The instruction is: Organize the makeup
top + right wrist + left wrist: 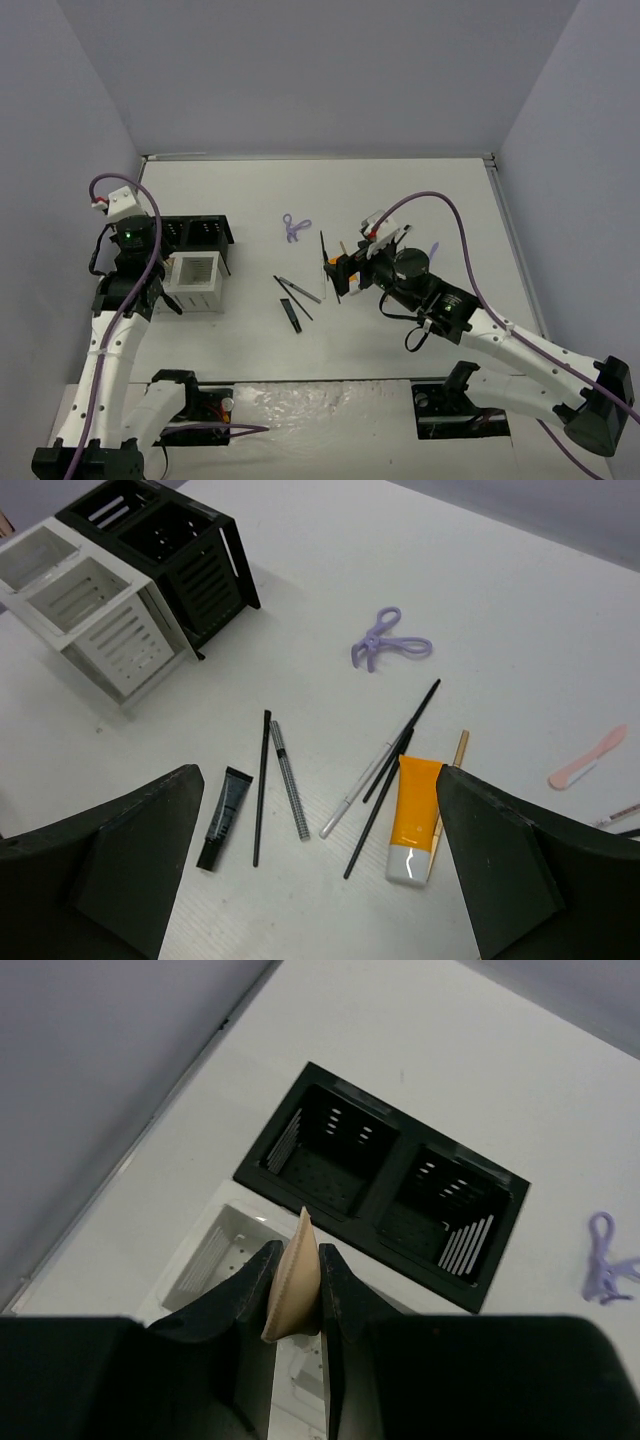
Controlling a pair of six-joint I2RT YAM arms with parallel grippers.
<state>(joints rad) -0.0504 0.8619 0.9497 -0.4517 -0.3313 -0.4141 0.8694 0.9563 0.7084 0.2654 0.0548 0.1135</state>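
Two arms at work: one item about to be binned, rest loose on the white desk (520,600).
Left pincer (297,1260) clamped on tan wedge-shaped sponge (292,1295), over white slotted plastic bin (205,1255); next, lower and release. Right pincer (320,780) spread wide above orange squeeze tube (413,815) and thin black pencils (262,780); next, descend and pick one.

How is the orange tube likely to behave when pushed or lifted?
The orange tube lies flat with a wide, flattened end opposite its white cap, so it would probably slide rather than roll. Its body looks soft and may dent when squeezed.
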